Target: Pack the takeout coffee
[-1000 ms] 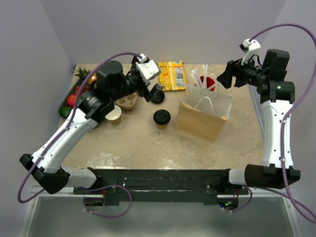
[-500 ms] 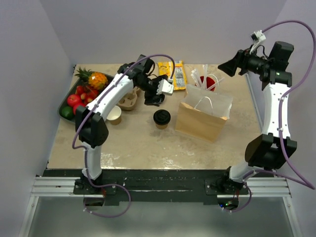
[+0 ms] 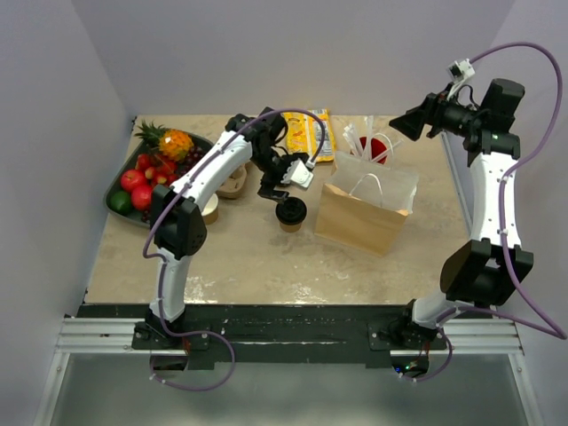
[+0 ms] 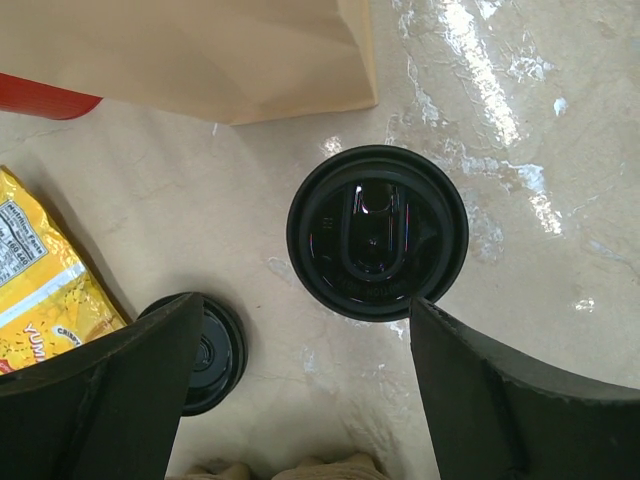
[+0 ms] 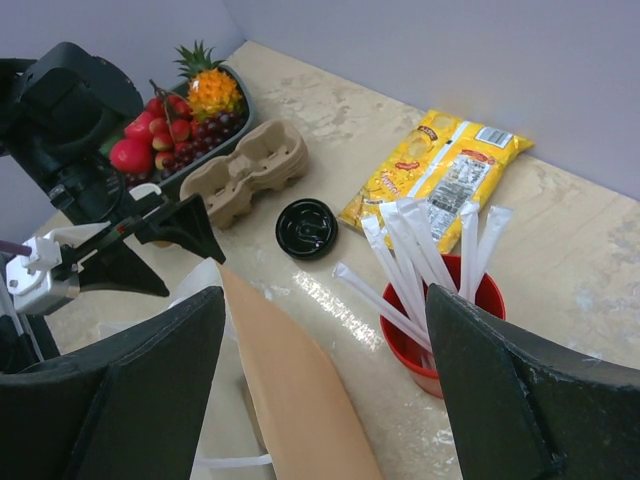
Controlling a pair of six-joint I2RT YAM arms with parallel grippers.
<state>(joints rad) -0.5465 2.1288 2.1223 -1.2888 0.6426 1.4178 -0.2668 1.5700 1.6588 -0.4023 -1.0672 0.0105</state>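
Note:
The takeout coffee (image 3: 290, 211), a brown paper cup under a round black lid (image 4: 377, 232), stands upright on the table just left of the brown paper bag (image 3: 364, 213). My left gripper (image 3: 282, 186) hangs over the table right behind the cup, pointing down and open. In the left wrist view the cup lies just past the left gripper's (image 4: 305, 305) fingertips, with nothing between them. My right gripper (image 3: 401, 122) is raised at the back right, above the bag's far side. It is open and empty, looking down over the bag (image 5: 300, 400).
A loose black lid (image 4: 210, 352) lies behind the coffee. A yellow snack packet (image 3: 309, 135) and a red cup of wrapped straws (image 3: 373, 145) sit at the back. A pulp cup carrier (image 3: 232, 182), a lidless paper cup (image 3: 209, 210) and a fruit tray (image 3: 146, 169) are at the left.
My left arm has swung round and brought its gripper from over the loose lid toward the lidded cup. My right gripper has opened wider.

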